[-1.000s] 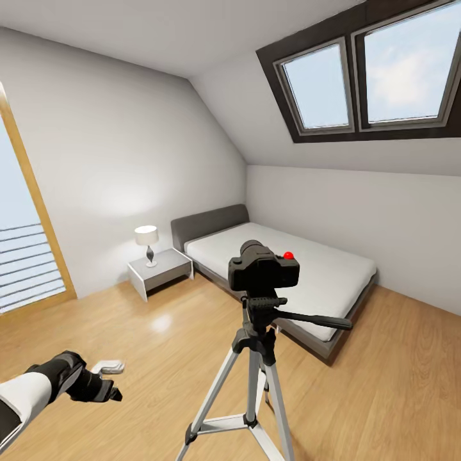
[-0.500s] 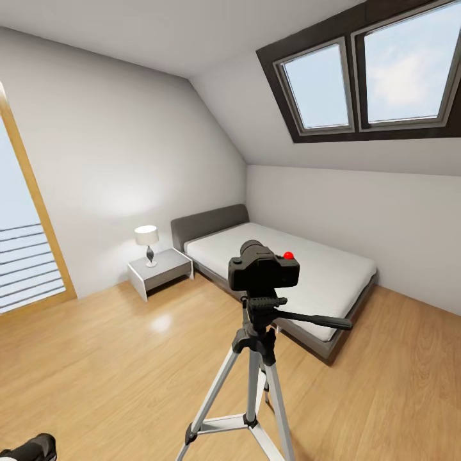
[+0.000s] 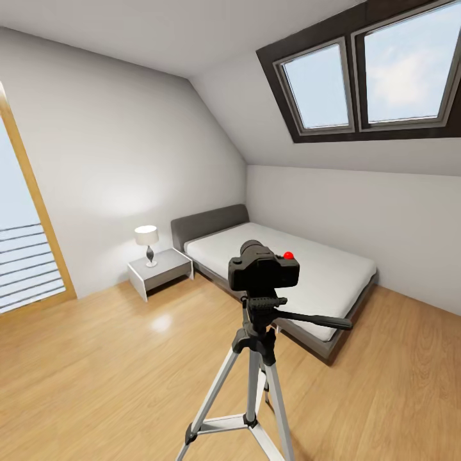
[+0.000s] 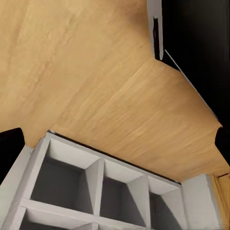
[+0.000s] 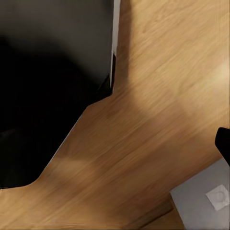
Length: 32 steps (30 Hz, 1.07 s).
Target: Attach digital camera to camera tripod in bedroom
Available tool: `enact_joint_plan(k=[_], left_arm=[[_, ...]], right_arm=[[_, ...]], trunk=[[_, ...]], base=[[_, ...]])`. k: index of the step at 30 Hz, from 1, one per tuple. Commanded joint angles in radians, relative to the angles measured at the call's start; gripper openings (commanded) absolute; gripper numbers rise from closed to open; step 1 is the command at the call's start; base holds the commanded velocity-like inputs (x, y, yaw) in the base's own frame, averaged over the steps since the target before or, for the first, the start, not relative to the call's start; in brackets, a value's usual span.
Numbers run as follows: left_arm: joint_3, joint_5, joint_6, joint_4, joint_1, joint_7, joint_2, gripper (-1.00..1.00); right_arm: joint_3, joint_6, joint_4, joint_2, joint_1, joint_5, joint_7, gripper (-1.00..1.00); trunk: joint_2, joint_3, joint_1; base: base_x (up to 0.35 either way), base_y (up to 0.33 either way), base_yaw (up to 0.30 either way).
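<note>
Since a second before, my left arm had dropped out of the head view's lower left. Centre frame, the digital camera (image 3: pixel 264 269) sat atop the camera tripod (image 3: pixel 253 378); whether my fingers were spread, I couldn't tell.

L arm: wrist aimed down. Left matte-black two-finger pincer (image 4: pixel 115 146) has its jaws spread wide. One dark fingertip (image 4: pixel 9 148) sits at one edge of the L wrist cam and the other tip sits at the opposite edge, w/ a big gap between them and nothing in it. Beyond the pincer, off to one side, is a large black body panel w/ grey edge strip (image 4: pixel 196 43), prob. the robot's own base.

R arm: wrist also aimed down. Right matte-black pincer (image 5: pixel 115 143) shows one dark fingertip (image 5: pixel 223 143). The opposite side blends into the same kind of black panel w/ grey strip (image 5: pixel 48 72), so jaw spread is unclear.
</note>
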<state>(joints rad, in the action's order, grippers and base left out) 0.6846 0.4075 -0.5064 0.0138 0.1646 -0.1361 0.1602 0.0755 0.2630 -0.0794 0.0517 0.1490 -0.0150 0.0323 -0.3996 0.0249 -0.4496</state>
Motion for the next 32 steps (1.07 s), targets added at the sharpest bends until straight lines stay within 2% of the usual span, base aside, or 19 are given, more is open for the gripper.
enact_joint_plan(k=[1, 2, 5, 7, 8, 11, 14, 17, 25, 32], left_arm=[[0.01, 0.006, 0.009, 0.002, -0.025, 0.004, -0.011, 1.0], [0.009, 0.007, 0.028, 0.002, -0.07, 0.016, -0.03, 1.0], [0.005, 0.017, 0.052, 0.002, -0.154, 0.028, -0.055, 1.0], [0.002, 0.053, 0.066, 0.002, -0.23, 0.034, -0.076, 1.0], [0.002, 0.072, 0.074, 0.002, -0.247, 0.035, -0.086, 1.0], [-0.006, 0.11, 0.124, 0.004, -0.267, 0.037, -0.104, 1.0], [-0.059, 0.125, 0.185, 0.006, -0.274, 0.038, -0.106, 1.0], [-0.092, 0.128, 0.203, 0.008, -0.276, 0.037, -0.107, 1.0], [-0.114, 0.129, 0.215, 0.04, -0.276, 0.036, -0.109, 1.0], [-0.117, 0.129, 0.216, 0.134, -0.277, 0.036, -0.112, 1.0]], right_arm=[[0.007, 0.005, -0.002, -0.005, 0.002, -0.002, 0.004, 1.0], [0.007, 0.004, -0.002, -0.011, 0.005, -0.002, 0.006, 1.0], [0.004, 0.004, -0.002, -0.019, 0.008, -0.005, 0.007, 1.0], [-0.018, 0.003, -0.001, -0.022, 0.01, -0.008, 0.008, 1.0], [-0.037, 0.006, -0.001, -0.023, 0.01, -0.009, 0.009, 1.0], [-0.07, 0.011, 0.001, -0.024, 0.01, -0.008, 0.007, 1.0], [-0.081, 0.023, 0.009, -0.024, 0.011, -0.008, 0.006, 1.0], [-0.082, 0.03, 0.035, -0.024, 0.011, -0.007, 0.006, 1.0], [-0.085, 0.036, 0.086, -0.024, 0.011, -0.008, 0.006, 1.0], [-0.085, 0.037, 0.095, -0.024, 0.011, -0.007, 0.006, 1.0]], trunk=[[0.0, 0.0, 0.0], [0.0, 0.0, 0.0], [0.0, 0.0, 0.0], [0.0, 0.0, 0.0], [0.0, 0.0, 0.0], [0.0, 0.0, 0.0], [0.0, 0.0, 0.0], [0.0, 0.0, 0.0], [0.0, 0.0, 0.0], [0.0, 0.0, 0.0]], base=[[0.0, 0.0, 0.0], [0.0, 0.0, 0.0], [0.0, 0.0, 0.0], [0.0, 0.0, 0.0], [0.0, 0.0, 0.0], [0.0, 0.0, 0.0], [0.0, 0.0, 0.0], [0.0, 0.0, 0.0], [0.0, 0.0, 0.0], [0.0, 0.0, 0.0]])
